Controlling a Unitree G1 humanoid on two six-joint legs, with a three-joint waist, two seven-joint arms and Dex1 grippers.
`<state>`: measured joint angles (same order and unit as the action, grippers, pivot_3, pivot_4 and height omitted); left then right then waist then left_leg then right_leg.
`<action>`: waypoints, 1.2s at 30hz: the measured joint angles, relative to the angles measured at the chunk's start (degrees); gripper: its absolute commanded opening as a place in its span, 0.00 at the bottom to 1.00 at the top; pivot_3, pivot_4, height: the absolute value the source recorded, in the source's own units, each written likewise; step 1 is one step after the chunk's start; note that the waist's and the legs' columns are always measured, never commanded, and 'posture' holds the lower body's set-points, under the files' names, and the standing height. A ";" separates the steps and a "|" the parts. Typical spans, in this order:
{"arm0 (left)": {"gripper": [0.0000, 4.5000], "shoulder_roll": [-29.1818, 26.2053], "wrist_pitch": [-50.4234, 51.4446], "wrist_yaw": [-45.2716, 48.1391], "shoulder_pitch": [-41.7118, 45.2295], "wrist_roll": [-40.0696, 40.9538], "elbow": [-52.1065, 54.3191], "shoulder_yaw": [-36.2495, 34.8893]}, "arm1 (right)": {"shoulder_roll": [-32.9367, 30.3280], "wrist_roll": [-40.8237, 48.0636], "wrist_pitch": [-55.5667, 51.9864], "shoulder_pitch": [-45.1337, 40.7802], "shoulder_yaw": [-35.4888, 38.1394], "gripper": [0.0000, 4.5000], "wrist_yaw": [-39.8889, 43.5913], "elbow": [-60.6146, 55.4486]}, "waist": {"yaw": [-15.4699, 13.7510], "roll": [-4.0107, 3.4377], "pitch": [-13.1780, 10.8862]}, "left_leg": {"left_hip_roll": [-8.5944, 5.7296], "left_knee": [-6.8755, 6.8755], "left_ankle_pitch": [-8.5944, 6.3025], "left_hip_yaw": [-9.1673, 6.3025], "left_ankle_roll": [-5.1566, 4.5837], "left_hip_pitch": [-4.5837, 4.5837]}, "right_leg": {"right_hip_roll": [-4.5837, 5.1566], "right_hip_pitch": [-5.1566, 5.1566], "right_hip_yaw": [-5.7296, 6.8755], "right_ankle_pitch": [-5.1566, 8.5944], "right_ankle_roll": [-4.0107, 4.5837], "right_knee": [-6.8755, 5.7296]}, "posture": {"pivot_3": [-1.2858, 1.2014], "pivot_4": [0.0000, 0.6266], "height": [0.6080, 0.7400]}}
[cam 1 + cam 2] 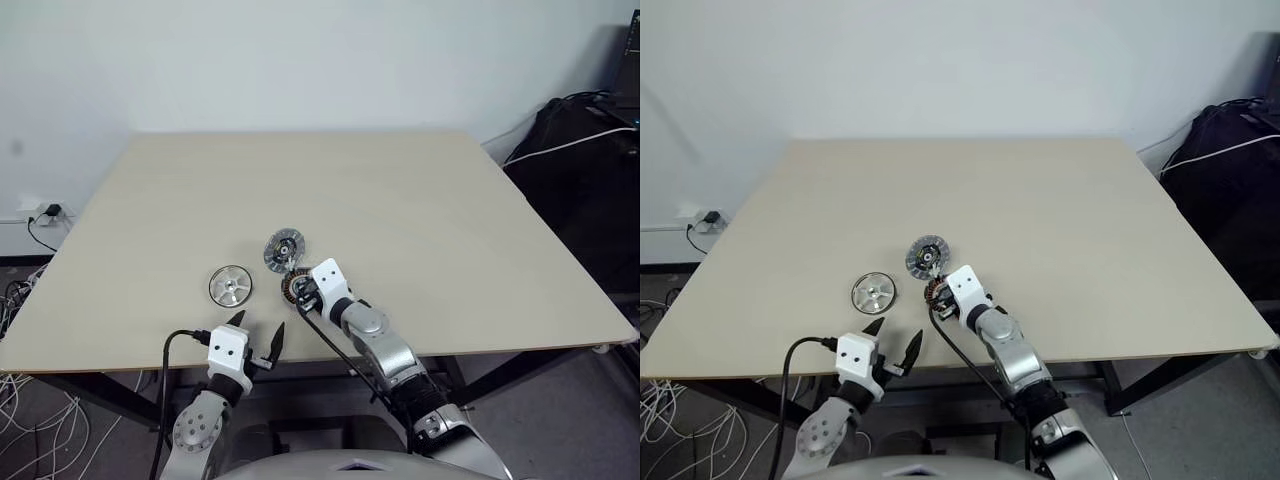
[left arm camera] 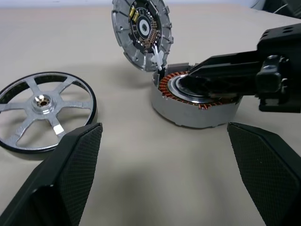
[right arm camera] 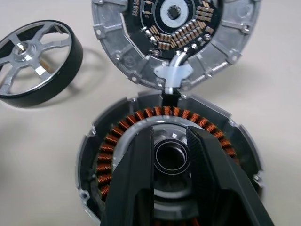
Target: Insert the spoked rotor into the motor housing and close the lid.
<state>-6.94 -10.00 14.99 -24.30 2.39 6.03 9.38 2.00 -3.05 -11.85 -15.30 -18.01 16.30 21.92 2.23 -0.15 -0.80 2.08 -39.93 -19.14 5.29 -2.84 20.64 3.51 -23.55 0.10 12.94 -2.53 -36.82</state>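
Wide apart, the jaws of the left gripper (image 1: 256,334) hang just inside the table's (image 1: 420,200) near edge, holding nothing, with the spoked rotor (image 1: 230,285) lying flat on the table at their 11 o'clock. At the rotor's 3 o'clock sits the motor housing (image 2: 195,101), its copper windings exposed, and the lid (image 1: 284,249) stands tilted open at the housing's 12 o'clock, joined to it at the rim. Narrowly parted, the jaws of the right gripper (image 3: 170,155) rest over the housing's centre hole, one finger on each side, most likely clamping its rim.
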 measured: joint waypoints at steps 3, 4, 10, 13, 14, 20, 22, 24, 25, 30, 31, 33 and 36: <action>1.00 -0.06 0.38 -0.01 -0.07 0.01 0.57 -0.01 | 0.33 -0.07 0.19 -0.24 0.00 0.16 0.06 0.30 | 0.00 -0.01 0.00 | 0.00 0.00 0.00 0.00 0.00 0.00 | 0.00 0.00 0.00 0.00 0.00 0.00 | 0.52 0.00 1.00; 1.00 -0.06 0.50 0.00 -0.07 0.01 0.59 -0.01 | 0.42 -0.08 0.30 -0.30 0.00 0.16 0.09 0.41 | 0.01 -0.01 -0.01 | 0.00 0.00 0.00 0.00 0.00 0.00 | 0.00 0.00 0.00 0.00 0.00 0.00 | 0.52 0.00 1.00; 1.00 -0.16 0.42 0.05 -0.05 0.03 0.50 -0.19 | 0.46 -0.15 1.12 -0.57 0.01 0.16 0.39 1.44 | 0.02 -0.02 -0.01 | 0.00 0.00 0.00 0.00 0.01 0.00 | 0.00 0.00 0.00 0.00 0.00 0.00 | 0.52 0.00 1.00; 1.00 -0.17 -0.20 0.10 0.11 0.03 -0.32 -0.35 | 0.45 -0.18 1.35 -0.78 0.04 0.16 0.43 1.78 | 0.00 -0.03 -0.01 | 0.00 0.00 0.00 0.00 0.01 0.00 | 0.00 0.00 0.00 0.00 0.00 0.00 | 0.52 0.00 1.00; 1.00 -0.17 -0.48 0.12 0.21 0.04 -0.87 -0.39 | 0.44 -0.18 1.37 -0.77 0.04 0.16 0.45 1.77 | 0.01 -0.02 -0.01 | 0.00 0.00 0.00 0.00 0.01 0.00 | 0.00 0.00 0.00 0.00 0.00 0.00 | 0.52 0.00 1.00; 1.00 -0.15 -2.22 0.34 1.07 0.39 -3.93 -1.03 | 0.13 -0.22 1.43 -0.76 0.11 0.37 0.51 1.70 | 0.00 -0.03 -0.01 | -0.01 0.00 0.01 0.01 0.02 -0.01 | 0.00 0.01 0.00 0.00 0.00 -0.01 | 0.52 0.00 1.00; 1.00 -0.10 -2.95 0.62 1.14 0.43 -4.61 -1.02 | -0.12 -0.25 1.47 -0.76 0.44 0.52 0.46 1.63 | 0.01 -0.03 -0.01 | -0.01 0.00 0.01 0.01 0.02 -0.01 | 0.00 0.01 0.00 0.00 0.00 -0.01 | 0.52 0.00 1.00; 1.00 -0.04 -3.17 0.70 1.19 0.44 -5.03 -1.00 | -0.35 -0.28 1.47 -0.72 0.62 0.66 0.43 1.47 | 0.02 -0.03 -0.01 | -0.01 0.00 0.01 0.01 0.02 -0.01 | -0.01 0.00 0.00 0.00 0.00 -0.01 | 0.52 0.00 1.00; 1.00 0.01 -3.18 0.72 1.17 0.43 -5.09 -0.98 | -0.42 -0.34 1.47 -0.63 0.62 0.73 0.43 1.31 | 0.02 -0.03 -0.01 | -0.01 0.00 0.01 0.01 0.02 -0.01 | -0.01 0.00 0.00 0.00 0.00 -0.01 | 0.52 0.00 1.00; 1.00 0.22 -2.95 0.53 0.69 0.41 -4.80 -0.71 | -0.50 -0.02 1.27 0.59 0.62 0.90 1.06 -1.36 | 0.01 -0.03 -0.01 | 0.00 0.00 0.01 0.01 0.02 0.00 | -0.01 0.00 0.00 0.00 0.00 -0.01 | 0.52 0.00 1.00; 1.00 0.24 -2.72 0.43 0.38 0.38 -4.32 -0.62 | -0.45 0.23 1.21 0.78 0.62 0.86 1.29 -2.42 | 0.02 -0.03 -0.02 | 0.00 0.00 0.01 0.01 0.02 0.00 | -0.01 -0.01 0.00 -0.01 0.00 -0.01 | 0.52 0.00 1.00; 1.00 0.26 -1.82 0.12 0.16 0.33 -2.74 -0.19 | -0.24 0.77 1.08 0.83 0.62 0.72 1.93 -4.60 | 0.01 -0.03 -0.01 | 0.01 0.00 0.01 0.00 0.02 0.00 | -0.01 0.00 0.00 -0.01 -0.01 -0.01 | 0.52 0.00 1.00; 1.00 0.27 -0.37 -0.04 0.01 0.30 -0.44 0.28 | 0.35 1.19 0.41 0.83 0.52 0.50 2.29 -6.14 | -0.02 -0.03 -0.01 | 0.01 0.00 0.01 -0.01 0.02 -0.01 | 0.00 0.00 0.00 -0.01 -0.01 -0.01 | 0.52 0.00 1.00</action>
<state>-6.67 -10.37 14.95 -24.29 2.69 5.59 9.66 2.36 -1.86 -11.44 -14.47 -17.50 18.59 15.78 2.21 -0.18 -0.81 2.09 -39.93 -19.13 5.27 -2.82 20.63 3.50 -23.55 0.10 12.94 -2.54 -36.83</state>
